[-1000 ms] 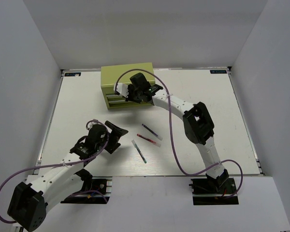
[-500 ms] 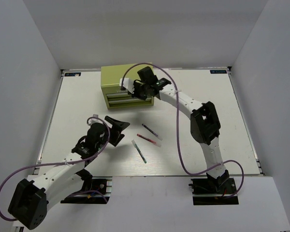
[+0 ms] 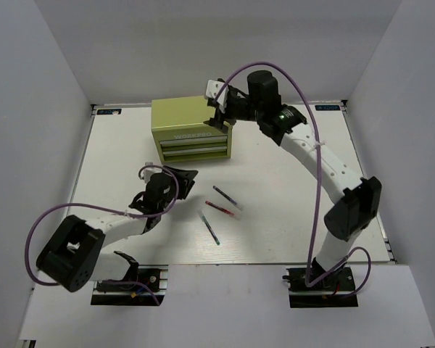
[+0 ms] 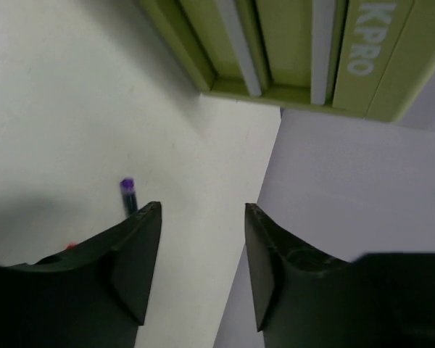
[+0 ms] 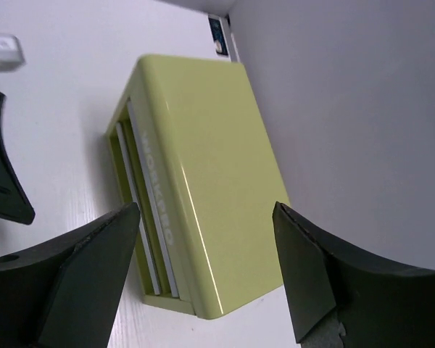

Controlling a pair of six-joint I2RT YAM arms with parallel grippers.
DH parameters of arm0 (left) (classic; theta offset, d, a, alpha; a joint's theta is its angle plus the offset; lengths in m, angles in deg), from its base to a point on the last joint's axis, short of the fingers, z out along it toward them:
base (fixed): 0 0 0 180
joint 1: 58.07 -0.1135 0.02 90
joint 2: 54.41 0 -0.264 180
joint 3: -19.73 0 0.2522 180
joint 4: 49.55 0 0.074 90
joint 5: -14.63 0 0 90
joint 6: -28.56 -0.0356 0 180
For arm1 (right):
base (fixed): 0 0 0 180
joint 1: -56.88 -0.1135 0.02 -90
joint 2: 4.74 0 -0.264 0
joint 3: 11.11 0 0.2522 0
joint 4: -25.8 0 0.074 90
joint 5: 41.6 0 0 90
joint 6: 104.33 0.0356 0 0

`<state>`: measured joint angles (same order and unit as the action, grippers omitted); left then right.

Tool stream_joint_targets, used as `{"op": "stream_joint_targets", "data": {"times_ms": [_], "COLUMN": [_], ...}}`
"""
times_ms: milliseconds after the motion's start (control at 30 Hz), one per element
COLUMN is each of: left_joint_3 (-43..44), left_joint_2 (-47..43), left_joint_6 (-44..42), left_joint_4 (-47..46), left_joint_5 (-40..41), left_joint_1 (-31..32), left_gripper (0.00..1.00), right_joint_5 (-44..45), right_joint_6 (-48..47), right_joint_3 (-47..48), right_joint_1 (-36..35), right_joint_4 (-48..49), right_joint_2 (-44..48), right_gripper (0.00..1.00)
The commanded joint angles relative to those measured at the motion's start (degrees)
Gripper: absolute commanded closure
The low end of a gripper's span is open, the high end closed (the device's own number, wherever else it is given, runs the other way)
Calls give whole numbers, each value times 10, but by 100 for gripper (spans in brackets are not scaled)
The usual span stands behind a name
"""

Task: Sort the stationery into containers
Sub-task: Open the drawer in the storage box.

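Note:
The olive-green chest (image 3: 191,134) stands at the back of the table with its drawers shut; it also shows as the chest (image 4: 297,43) and the chest (image 5: 210,167) in the wrist views. Three pens lie in front of it: dark (image 3: 225,196), red (image 3: 223,210), white-green (image 3: 209,227). My right gripper (image 3: 217,109) hangs open above the chest's right end, nothing between its fingers (image 5: 94,268). My left gripper (image 3: 181,181) is low over the table left of the pens, open and holding nothing (image 4: 203,208). A purple-tipped pen end (image 4: 128,194) shows beside its left finger.
White walls close the table at the back and both sides. The chest's front faces the arms. The left arm (image 3: 109,225) lies low across the near left of the table; the right arm (image 3: 326,174) arches high over the right side.
My right gripper left the chest's drawer front, rose above the chest and opened. My left gripper slid forward toward the chest and its jaws narrowed.

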<state>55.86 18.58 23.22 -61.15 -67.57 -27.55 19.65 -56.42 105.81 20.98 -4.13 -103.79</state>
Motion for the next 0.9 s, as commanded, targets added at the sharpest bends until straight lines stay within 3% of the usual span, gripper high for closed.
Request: {"op": "stream_joint_targets", "data": {"times_ms": [0, 133, 267, 867], "left_joint_3": [36, 60, 81, 196], "left_joint_2": [25, 76, 133, 365], "left_joint_6": [4, 4, 4, 20], "left_joint_4": [-87, -117, -159, -303], "left_joint_5": [77, 143, 151, 134], "left_joint_1": [-2, -7, -13, -57], "left_gripper": [39, 31, 28, 35], "right_joint_5": [17, 14, 11, 23], "right_joint_6": [2, 2, 6, -3], "right_joint_3": [39, 117, 166, 160], "right_joint_1": [18, 25, 32, 46], "right_joint_4": [-19, -69, -90, -96], "right_joint_2": [-75, -148, -186, -223], "right_gripper": [20, 22, 23, 22]}}
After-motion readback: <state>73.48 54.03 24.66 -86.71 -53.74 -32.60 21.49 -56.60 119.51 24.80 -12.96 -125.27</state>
